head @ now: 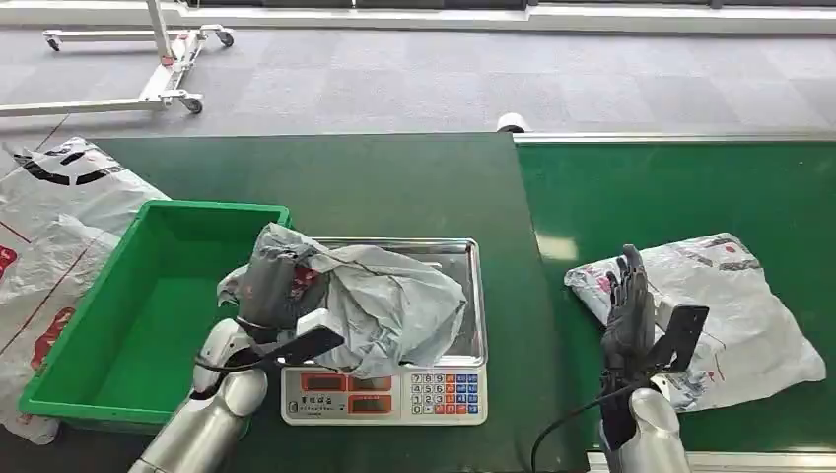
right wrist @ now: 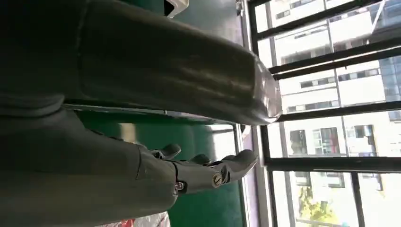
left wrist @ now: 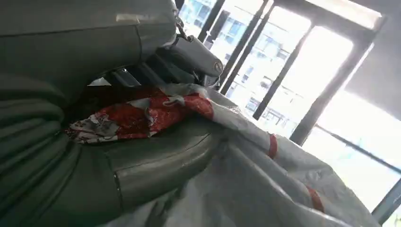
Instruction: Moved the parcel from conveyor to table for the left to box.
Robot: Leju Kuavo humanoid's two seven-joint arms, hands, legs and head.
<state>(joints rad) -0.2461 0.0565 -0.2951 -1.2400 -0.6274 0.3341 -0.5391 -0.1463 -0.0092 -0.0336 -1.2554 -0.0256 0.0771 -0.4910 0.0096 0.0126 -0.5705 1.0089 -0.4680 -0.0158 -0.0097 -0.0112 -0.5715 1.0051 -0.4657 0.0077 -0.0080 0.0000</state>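
A crumpled grey parcel [head: 394, 301] lies on the steel tray [head: 473, 296] of a weighing scale [head: 394, 396]. My left hand [head: 274, 286] grips the parcel's left end, right beside the green box [head: 148, 305]. In the left wrist view the thumb and fingers of my left hand [left wrist: 142, 161] close around the parcel [left wrist: 265, 189] where it is printed red. A second, white parcel [head: 739, 305] lies flat on the green conveyor [head: 670, 187]. My right hand [head: 628, 310] stands at its left edge with straight fingers and holds nothing. The right wrist view shows the right hand [right wrist: 203, 172] stretched out, fingers apart.
The green box is an open bin with nothing inside, at the table's left. White printed bags [head: 49, 227] lie beyond its left side. A wheeled white frame [head: 148, 69] stands on the floor at the back. A metal rail [head: 680, 137] edges the conveyor's far side.
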